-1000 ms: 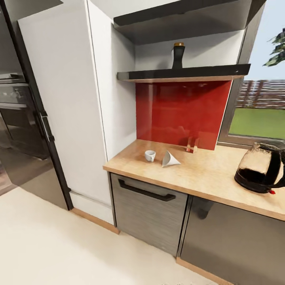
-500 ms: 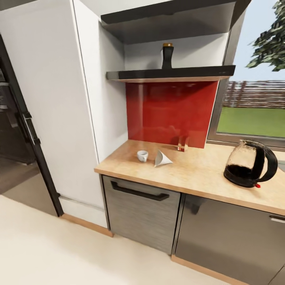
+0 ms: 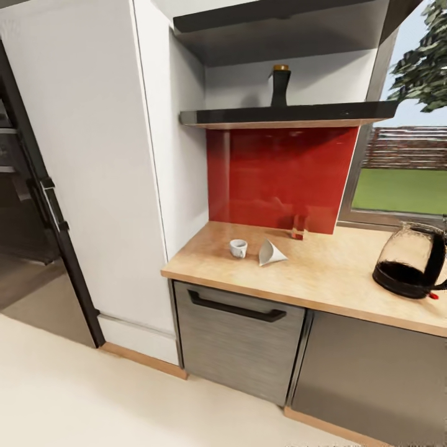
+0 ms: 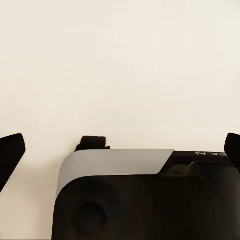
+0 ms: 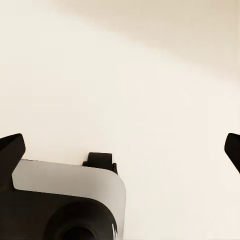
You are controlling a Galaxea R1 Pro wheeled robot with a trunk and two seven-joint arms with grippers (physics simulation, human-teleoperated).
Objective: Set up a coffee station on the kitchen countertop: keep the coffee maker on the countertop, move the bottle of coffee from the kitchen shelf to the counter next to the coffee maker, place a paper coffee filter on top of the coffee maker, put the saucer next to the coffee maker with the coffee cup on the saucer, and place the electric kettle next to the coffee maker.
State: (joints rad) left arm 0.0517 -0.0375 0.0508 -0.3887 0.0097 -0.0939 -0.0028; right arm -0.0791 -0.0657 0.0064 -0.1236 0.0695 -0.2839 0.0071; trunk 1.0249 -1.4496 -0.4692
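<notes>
Wood-topped bench point(image 3: 335, 279): carrying the cup, the filter and the kettle, with bare wood lying between them.
Coffee jar point(image 3: 280, 86): sitting on the dark wall shelf point(image 3: 292, 115) above the red panel point(image 3: 279, 177), so that move is looking not yet done.
Cup point(image 3: 238, 248): standing directly on the bench near its left end, with no saucer under it.
Paper filter point(image 3: 270, 253): lying on its side just beside the cup, apart from it.
Kettle point(image 3: 411, 263): resting near the right edge of the head view, well apart from the cup and filter.
Progress: appearing early (the station is hardly looking assembled yet).
Left tool point(image 4: 120, 150): hanging released over pale floor, its dark tips spread wide and grasping nothing.
Right tool point(image 5: 120, 147): likewise spread wide and holding nothing.
Edges: the tall white cabinet point(image 3: 93, 167) is walling in the bench's left end, and the shelf is overhanging the back.
Open room: pale floor point(image 3: 93, 397) is lying bare in front of the cabinets.
</notes>
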